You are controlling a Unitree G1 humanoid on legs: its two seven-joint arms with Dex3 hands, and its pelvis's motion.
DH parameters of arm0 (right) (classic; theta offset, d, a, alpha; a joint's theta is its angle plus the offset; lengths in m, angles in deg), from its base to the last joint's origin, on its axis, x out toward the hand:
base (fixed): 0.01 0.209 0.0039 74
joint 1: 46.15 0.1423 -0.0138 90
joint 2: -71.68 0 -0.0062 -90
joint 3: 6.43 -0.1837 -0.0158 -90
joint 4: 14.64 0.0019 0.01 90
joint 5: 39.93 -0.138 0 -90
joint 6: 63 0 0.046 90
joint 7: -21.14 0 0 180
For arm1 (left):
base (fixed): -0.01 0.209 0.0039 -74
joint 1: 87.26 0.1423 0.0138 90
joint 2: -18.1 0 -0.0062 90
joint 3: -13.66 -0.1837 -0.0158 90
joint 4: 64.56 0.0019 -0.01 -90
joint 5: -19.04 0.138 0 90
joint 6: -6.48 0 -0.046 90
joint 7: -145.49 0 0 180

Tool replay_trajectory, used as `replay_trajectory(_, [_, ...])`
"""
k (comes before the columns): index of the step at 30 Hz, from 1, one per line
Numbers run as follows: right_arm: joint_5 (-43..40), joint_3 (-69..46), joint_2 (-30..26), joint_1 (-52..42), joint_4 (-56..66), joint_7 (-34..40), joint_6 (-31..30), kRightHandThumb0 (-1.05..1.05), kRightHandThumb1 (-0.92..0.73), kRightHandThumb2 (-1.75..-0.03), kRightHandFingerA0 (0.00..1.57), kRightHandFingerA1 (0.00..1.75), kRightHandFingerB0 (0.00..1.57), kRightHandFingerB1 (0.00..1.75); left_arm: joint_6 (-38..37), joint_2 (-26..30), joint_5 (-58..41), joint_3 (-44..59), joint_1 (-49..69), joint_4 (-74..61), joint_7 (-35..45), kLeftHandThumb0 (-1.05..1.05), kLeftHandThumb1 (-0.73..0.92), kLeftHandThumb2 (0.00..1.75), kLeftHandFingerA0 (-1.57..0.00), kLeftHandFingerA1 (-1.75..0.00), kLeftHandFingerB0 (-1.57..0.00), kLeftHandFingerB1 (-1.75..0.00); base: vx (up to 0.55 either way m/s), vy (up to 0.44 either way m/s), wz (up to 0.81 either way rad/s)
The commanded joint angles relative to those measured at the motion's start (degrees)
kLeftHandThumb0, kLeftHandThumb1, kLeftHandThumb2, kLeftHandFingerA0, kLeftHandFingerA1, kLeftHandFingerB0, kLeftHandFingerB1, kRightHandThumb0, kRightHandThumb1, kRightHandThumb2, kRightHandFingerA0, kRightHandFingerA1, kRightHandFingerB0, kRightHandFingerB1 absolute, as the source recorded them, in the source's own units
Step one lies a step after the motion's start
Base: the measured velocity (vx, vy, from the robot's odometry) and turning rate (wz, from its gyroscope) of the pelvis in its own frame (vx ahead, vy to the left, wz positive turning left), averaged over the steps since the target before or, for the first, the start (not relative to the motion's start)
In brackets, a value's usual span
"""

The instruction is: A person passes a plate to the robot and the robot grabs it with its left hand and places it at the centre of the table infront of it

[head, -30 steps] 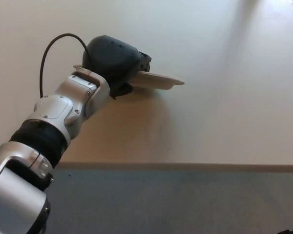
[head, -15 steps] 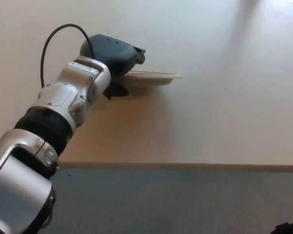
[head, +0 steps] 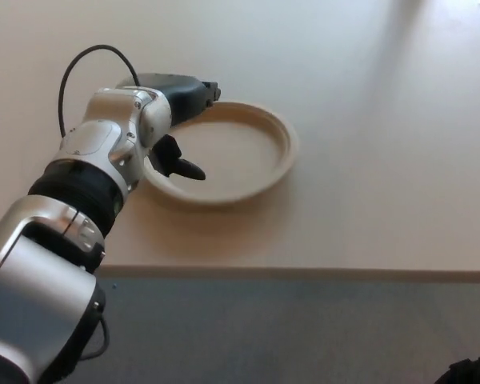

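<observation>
A round cream plate (head: pixel 248 152) with a raised rim lies flat on the pale table (head: pixel 368 200), a little left of the middle of the view. My left hand (head: pixel 172 120) is at the plate's left rim. One black finger (head: pixel 186 166) reaches over the rim into the plate, and another (head: pixel 208 90) sits at the far edge. The hand has let go of the rim. My silver left forearm (head: pixel 104 160) comes in from the lower left. Only a dark sliver of my right hand (head: pixel 474 373) shows in the bottom right corner.
The table's front edge (head: pixel 304 274) runs across the lower part of the view, with grey floor (head: pixel 288 336) below it. A black cable (head: pixel 80 68) loops above my left wrist. A soft shadow falls across the table's far right.
My left hand has turned and lowered the plate. It was tilted edge-on above the table; now it lies flat with its whole face showing.
</observation>
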Motion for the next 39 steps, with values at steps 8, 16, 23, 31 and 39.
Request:
replay_trajectory(8, [0.2, 0.0, -2.0, 3.3, -0.4, -3.3, -0.9, -0.64, -0.67, -0.61, 0.55, 0.58, 0.42, 0.45, 14.5, -0.5, -9.7, 5.1, -7.2, 6.2, 26.6, -0.81, 0.43, 0.91, -0.06, -0.15, 0.00, 0.00, 0.00, 0.000, 0.00])
replay_trajectory(16, [0.0, -0.2, -2.1, 4.5, -0.8, -3.6, -1.4, -0.58, -0.48, -0.94, 0.57, 0.70, 0.32, 0.55, 11.2, 0.6, -13.5, 8.2, -5.0, 1.4, 23.9, -1.03, 0.83, 1.19, 0.00, 0.00, 0.00, -0.01, 0.00, 0.000, 0.00])
replay_trajectory(23, [-0.3, -0.4, -2.1, 4.4, -0.4, -3.9, -1.6, -0.62, -0.63, -0.59, 0.54, 0.60, 0.43, 0.47, 0.7, 5.8, -11.9, 10.6, 4.2, -22.9, 8.2, -0.84, 0.80, 1.20, -0.07, -0.44, -0.02, -0.28, 0.00, 0.000, 0.00])
replay_trajectory(31, [0.3, 0.0, -2.5, 4.9, -0.6, -4.0, -1.6, -0.63, -0.65, -0.59, 0.55, 0.59, 0.44, 0.46, -3.0, 6.0, -18.4, 25.5, 17.9, -60.9, 0.1, -0.79, 0.91, 0.71, -0.32, -0.33, -0.23, -0.29, 0.00, 0.000, 0.00])
replay_trajectory(39, [0.0, -0.4, -2.6, 6.4, -1.6, -4.5, -2.2, -0.62, -0.65, -0.59, 0.56, 0.59, 0.45, 0.46, -1.5, -1.4, -32.5, 37.3, 35.4, -93.0, 4.1, -0.71, 0.83, 0.65, -0.68, -0.43, -0.40, -0.33, 0.00, 0.000, 0.00])
